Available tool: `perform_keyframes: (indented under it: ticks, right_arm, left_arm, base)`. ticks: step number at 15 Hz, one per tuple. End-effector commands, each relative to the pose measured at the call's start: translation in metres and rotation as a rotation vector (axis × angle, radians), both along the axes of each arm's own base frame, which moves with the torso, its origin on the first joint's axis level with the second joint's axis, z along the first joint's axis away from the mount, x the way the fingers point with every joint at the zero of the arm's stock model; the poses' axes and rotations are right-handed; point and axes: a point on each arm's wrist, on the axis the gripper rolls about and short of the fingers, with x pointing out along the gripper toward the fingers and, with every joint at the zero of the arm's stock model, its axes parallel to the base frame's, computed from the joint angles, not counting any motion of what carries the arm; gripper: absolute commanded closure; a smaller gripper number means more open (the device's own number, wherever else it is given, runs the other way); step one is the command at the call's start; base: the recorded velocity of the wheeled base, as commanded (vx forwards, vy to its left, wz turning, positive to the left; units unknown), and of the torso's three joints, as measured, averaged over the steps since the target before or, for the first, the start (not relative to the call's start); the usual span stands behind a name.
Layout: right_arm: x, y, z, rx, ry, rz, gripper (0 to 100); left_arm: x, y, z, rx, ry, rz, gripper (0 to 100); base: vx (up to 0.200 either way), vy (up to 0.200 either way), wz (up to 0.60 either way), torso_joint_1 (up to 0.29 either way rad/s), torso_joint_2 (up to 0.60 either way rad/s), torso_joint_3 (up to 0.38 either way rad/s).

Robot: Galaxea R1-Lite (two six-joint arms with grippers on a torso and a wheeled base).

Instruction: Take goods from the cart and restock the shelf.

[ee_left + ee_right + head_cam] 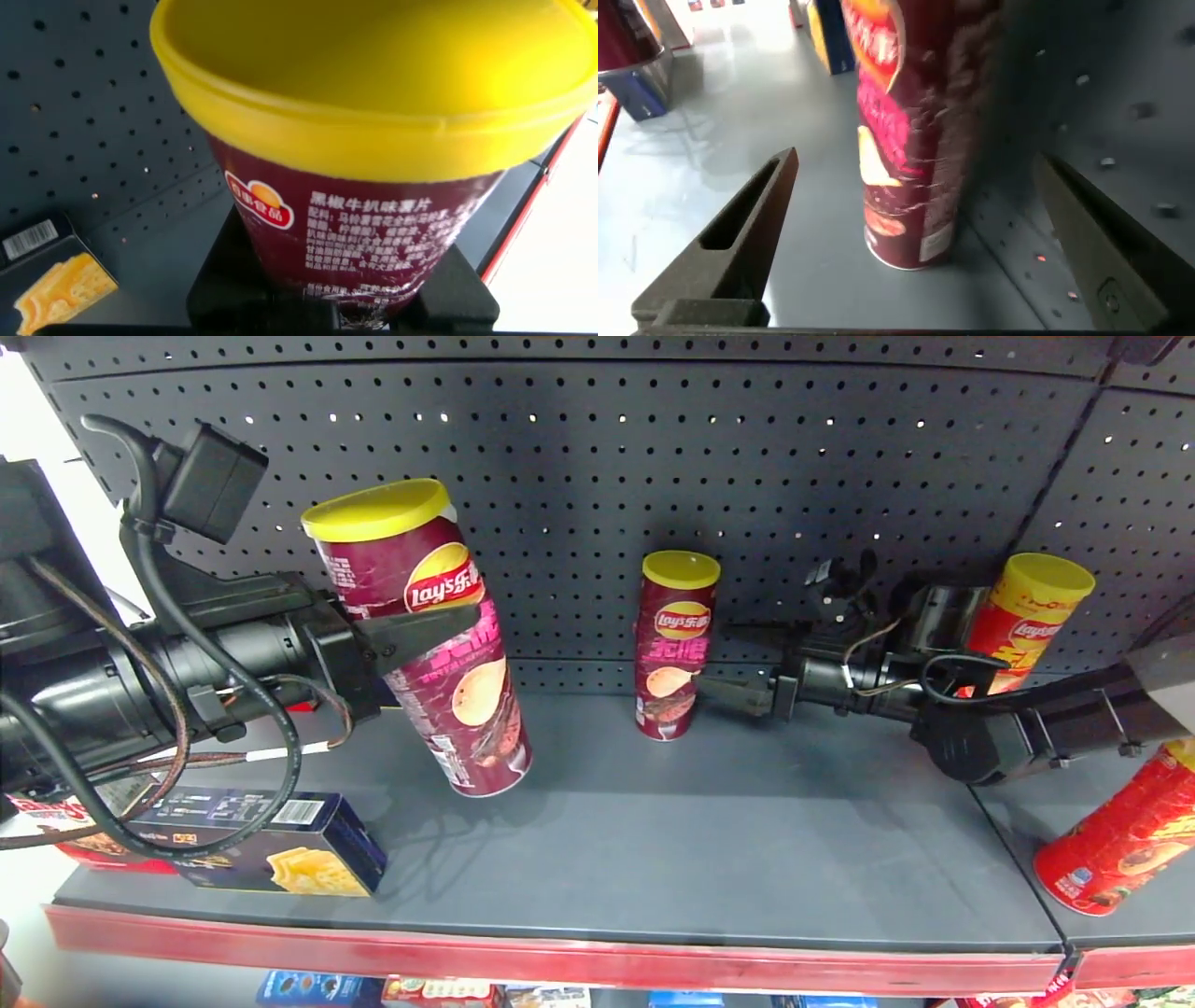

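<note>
Left gripper (453,625) clamps tilted can (467,709) mid-body; likely light, stiff, slick, dentable. Right gripper (719,693) jaws apart near standing can (674,644).

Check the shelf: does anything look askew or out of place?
The purple can in the left tool hangs tilted above the shelf, not yet set down. The other purple can stands upright; nothing is spilled.

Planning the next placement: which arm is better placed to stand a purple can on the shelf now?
Left. The left gripper holds a tilted purple can above the shelf; the right gripper's jaws are open beside the standing can at the back.
</note>
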Motion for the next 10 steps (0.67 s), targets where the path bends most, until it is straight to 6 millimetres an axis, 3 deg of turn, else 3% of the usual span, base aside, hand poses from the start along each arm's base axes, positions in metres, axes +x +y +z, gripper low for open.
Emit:
perform_keyframes:
  ticks: [1,5,10]
  right_arm:
    - [0.007,0.005,-0.013,-0.008,0.025,0.007,0]
    - [0.007,0.023,-0.026,-0.014,0.040,0.045,0]
    - [0.002,0.031,-0.027,-0.017,0.047,0.062,0]
  left_arm:
    - [0.001,0.000,-0.002,0.001,0.008,0.003,100]
    - [0.004,-0.001,-0.004,0.003,0.013,0.003,100]
    - [0.004,0.000,-0.005,0.003,0.015,0.004,100]
  base:
    - [0.000,0.000,0.00,0.000,0.00,0.000]
    - [0.000,0.000,0.00,0.000,0.00,0.000]
    - [0.000,0.000,0.00,0.000,0.00,0.000]
